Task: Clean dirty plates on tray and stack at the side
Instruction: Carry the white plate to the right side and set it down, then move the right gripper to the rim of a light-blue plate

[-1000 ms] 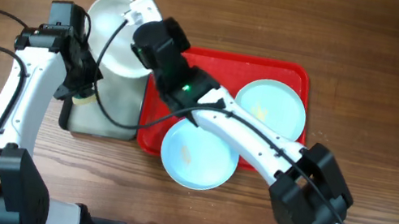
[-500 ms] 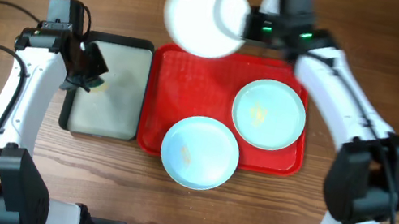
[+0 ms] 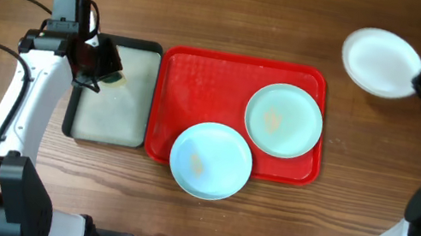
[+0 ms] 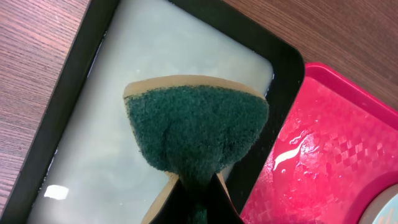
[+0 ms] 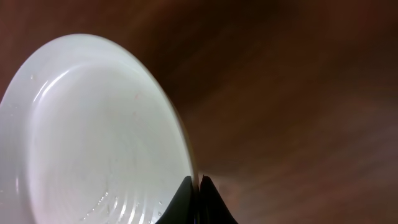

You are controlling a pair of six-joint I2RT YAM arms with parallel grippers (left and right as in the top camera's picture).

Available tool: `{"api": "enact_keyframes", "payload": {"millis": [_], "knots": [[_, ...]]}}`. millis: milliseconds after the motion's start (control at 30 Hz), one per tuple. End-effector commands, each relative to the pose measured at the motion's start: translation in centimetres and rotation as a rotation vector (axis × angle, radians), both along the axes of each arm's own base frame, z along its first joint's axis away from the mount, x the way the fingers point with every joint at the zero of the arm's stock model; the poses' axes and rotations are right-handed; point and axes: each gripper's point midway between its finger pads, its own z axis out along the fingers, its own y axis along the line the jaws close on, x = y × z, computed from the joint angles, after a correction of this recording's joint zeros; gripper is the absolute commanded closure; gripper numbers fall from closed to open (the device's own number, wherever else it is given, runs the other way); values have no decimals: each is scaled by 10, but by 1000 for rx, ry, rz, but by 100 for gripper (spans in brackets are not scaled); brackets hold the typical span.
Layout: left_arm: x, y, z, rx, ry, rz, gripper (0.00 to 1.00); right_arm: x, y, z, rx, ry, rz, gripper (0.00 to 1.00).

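White plate (image 3: 381, 61), far right, is pinched at its rim by the right gripper (image 5: 198, 185). The left gripper (image 4: 195, 186) clamps a sponge (image 4: 196, 124).

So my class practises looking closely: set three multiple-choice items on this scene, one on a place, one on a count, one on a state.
1. Where is the white plate relative to the red tray?
A on it; B left of it; C right of it, off it.
2. How many blue plates lie on the tray?
A one; B two; C three.
3. What state is the left gripper in?
A open and empty; B shut on a plate; C shut on the sponge.

Answers:
1 C: the right gripper holds it by the rim, beyond the tray's right end.
2 B: two lie there, one overhanging the near edge.
3 C: its jaws pinch the green sponge.
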Motion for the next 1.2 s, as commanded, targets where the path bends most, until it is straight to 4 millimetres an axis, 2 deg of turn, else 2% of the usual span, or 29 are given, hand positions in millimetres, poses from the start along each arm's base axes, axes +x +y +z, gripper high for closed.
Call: {"api": "enact_keyframes", "payload": {"millis": [0,100,200,433,467,500,533,567,633,733,867,1000,1067,1167], "knots": [[1,-5,0,-4,-8,-33,96,-23,-13,-9,-75,72,-25,96],[1,-5,0,-4,-8,-33,96,-34,-7,-28,-61,108,-23,96],[1,-5,0,-3,-8,-35,96,-46,-11,-43,-90,157,-38,96],[1,-5,0,3,-10,-51,96,-51,-5,-48,-79,178,-29,96],[1,-5,0,3,-10,-51,96,-53,-3,-49,-75,188,-25,93],[1,-5,0,3,-10,-50,96,-55,-1,-49,-71,198,-21,86],[1,-5,0,3,-10,-50,96,-58,1,-50,-65,211,-19,72],[1,-5,0,3,-10,-50,96,-62,3,-51,-58,229,-13,66],[1,-5,0,3,-9,-51,96,-64,8,-48,-39,239,15,63],[1,-5,0,4,-9,-54,96,-60,22,-28,35,230,41,59],[1,-5,0,4,-9,-54,96,-46,57,-1,100,182,201,55],[-1,-5,-1,3,-1,-54,96,-38,108,0,106,192,346,59],[-2,-5,-1,3,2,-54,96,-51,148,-1,116,257,468,57],[-2,-5,-1,3,1,-54,96,-85,200,-1,134,392,635,59]]}}
